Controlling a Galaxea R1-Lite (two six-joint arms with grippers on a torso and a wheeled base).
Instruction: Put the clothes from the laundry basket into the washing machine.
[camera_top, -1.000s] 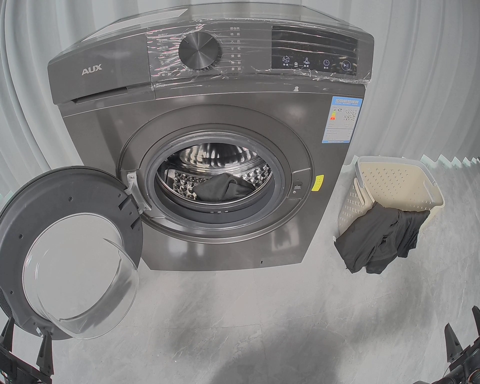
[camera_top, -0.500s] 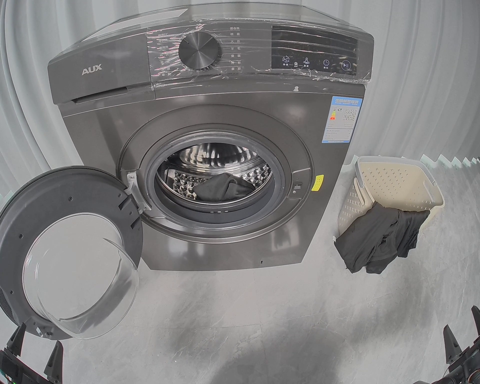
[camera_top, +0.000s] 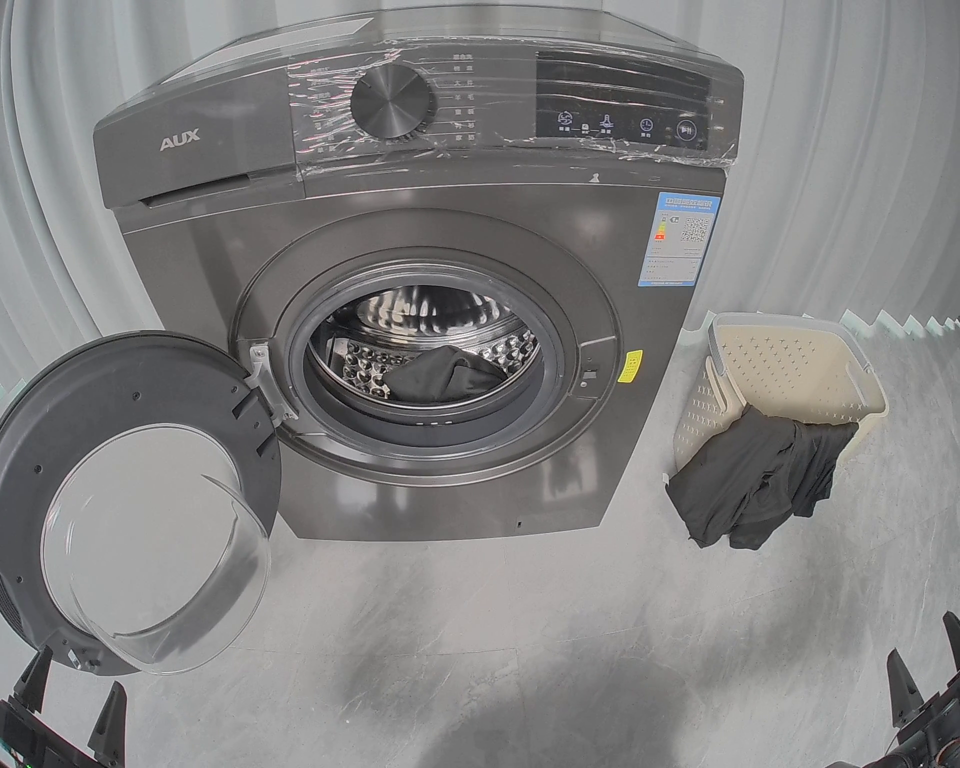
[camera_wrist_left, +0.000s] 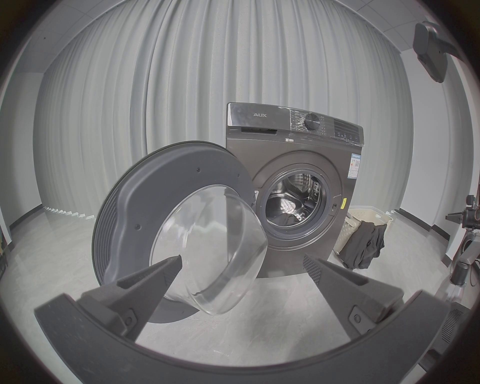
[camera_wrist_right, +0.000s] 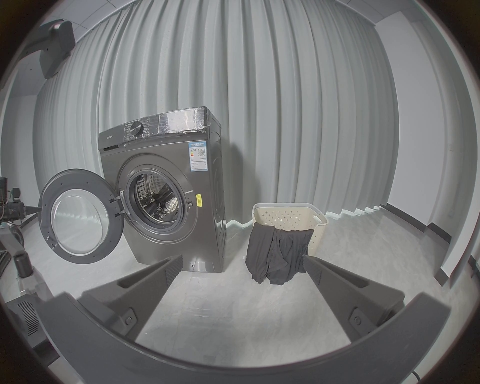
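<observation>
A grey front-loading washing machine (camera_top: 420, 200) stands ahead with its round door (camera_top: 130, 500) swung wide to the left. One dark garment (camera_top: 440, 375) lies inside the drum. To the machine's right sits a cream laundry basket (camera_top: 800, 365) with dark clothes (camera_top: 755, 485) draped over its front rim onto the floor. My left gripper (camera_top: 68, 690) is low at the left, just below the door, open and holding nothing. My right gripper (camera_top: 930, 665) is low at the far right, open and holding nothing, well short of the basket (camera_wrist_right: 290, 215) and its clothes (camera_wrist_right: 275, 252).
Grey tiled floor (camera_top: 520, 620) stretches between me and the machine. Pleated grey curtains (camera_top: 850, 180) line the wall behind. The open door (camera_wrist_left: 175, 225) juts out close in front of my left gripper (camera_wrist_left: 242, 267).
The left gripper has shifted a little to the right and lower beneath the door. The head view has drifted slightly; machine, basket and clothes lie as before.
</observation>
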